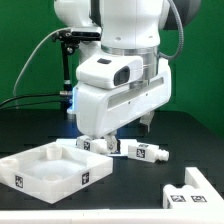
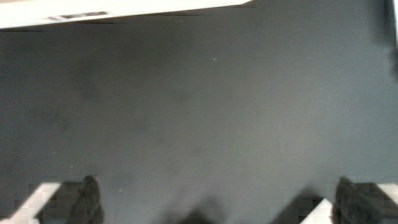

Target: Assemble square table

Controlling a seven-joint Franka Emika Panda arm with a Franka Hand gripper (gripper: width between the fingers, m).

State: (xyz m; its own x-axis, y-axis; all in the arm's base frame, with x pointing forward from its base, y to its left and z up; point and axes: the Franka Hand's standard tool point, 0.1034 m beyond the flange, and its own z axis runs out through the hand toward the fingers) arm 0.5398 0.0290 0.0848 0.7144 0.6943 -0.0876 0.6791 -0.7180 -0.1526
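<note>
A black surface (image 1: 185, 140) stands before a green backdrop (image 1: 25, 60), with a bulky white robot arm (image 1: 120, 85) filling the middle of the exterior view.

The table's white square panel (image 1: 65, 186) lies flat on the surface at the exterior view's lower left. Its raised rim faces up, and small black-and-white tags show on its side walls. Just beside its far corner lies a short white first leg (image 1: 97, 146) bearing tags, under the arm's body. A second leg (image 1: 141, 152), also tagged, lies on its side a little toward the exterior view's right. More white tagged pieces (image 1: 195, 190) sit at the lower right edge, cut off by the frame; what they are cannot be told.

In the wrist view the pincer (image 2: 217, 205) is spread wide, its two dark fingertips (image 2: 71, 200) far apart. It grips nothing; only bare surface shows between them. A pale strip (image 2: 107, 10) crosses one edge of that view.
</note>
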